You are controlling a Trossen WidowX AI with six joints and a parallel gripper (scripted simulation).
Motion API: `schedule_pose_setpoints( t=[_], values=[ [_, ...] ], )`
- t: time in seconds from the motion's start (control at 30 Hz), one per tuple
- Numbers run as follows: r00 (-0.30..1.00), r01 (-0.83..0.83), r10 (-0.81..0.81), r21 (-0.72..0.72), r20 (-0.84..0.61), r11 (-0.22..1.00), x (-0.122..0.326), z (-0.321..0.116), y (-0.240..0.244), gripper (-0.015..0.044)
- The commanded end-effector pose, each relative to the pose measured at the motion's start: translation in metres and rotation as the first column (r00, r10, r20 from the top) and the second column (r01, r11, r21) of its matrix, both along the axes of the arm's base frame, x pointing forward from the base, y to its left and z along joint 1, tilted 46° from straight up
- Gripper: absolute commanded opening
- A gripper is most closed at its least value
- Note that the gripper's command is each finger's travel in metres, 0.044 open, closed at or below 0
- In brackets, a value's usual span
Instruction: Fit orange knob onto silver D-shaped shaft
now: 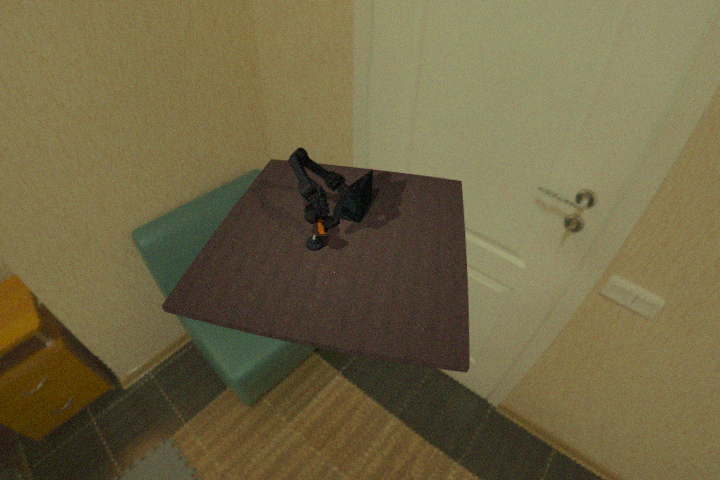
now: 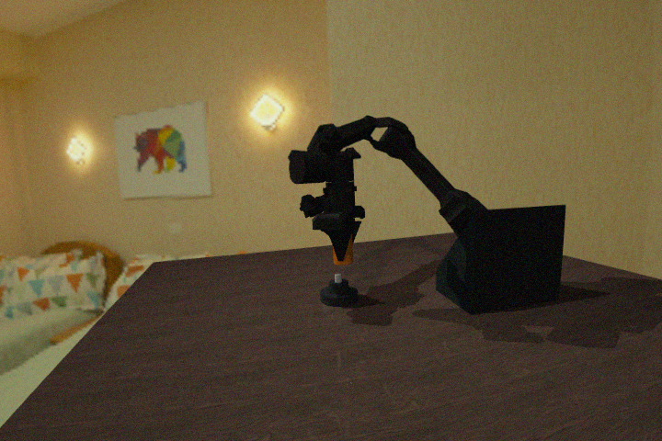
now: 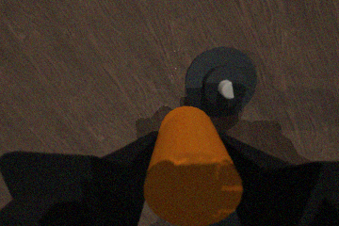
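Observation:
My gripper (image 2: 343, 254) (image 3: 186, 137) is shut on the orange knob (image 1: 321, 227) (image 2: 349, 255) (image 3: 191, 141) and holds it above the table. The round dark pedestal (image 1: 312, 246) (image 2: 337, 298) (image 3: 198, 75) stands on the table with the silver shaft (image 2: 337, 277) (image 3: 226, 88) upright at its middle. In the exterior view the knob's lower end is a little above and slightly right of the shaft's tip. In the wrist view the shaft shows beyond the knob and to its right, with a flat side visible. The knob's hole is hidden underneath.
The arm's dark base block (image 1: 357, 198) (image 2: 508, 260) stands on the brown table (image 1: 395, 294) (image 2: 238, 364), to the right of the pedestal in the exterior view. The table's edges show in the top and exterior views. The arm's shadow falls beside the pedestal.

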State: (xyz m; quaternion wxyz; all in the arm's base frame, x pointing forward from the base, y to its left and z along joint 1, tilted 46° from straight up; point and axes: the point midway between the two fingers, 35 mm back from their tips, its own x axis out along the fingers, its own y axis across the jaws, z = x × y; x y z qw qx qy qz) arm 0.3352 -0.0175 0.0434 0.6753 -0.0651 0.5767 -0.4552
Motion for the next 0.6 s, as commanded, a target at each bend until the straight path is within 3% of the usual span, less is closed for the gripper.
schedule_pose_setpoints(
  t=[0.0, 0.57],
  values=[
    [1.0, -0.005, 0.005, -0.009, 0.0, 1.0, 0.0, 0.008, -0.013, 0.0],
    [1.0, -0.001, 0.001, -0.028, 0.0, 1.0, -0.003, 0.021, -0.045, 0.0]
  ],
)
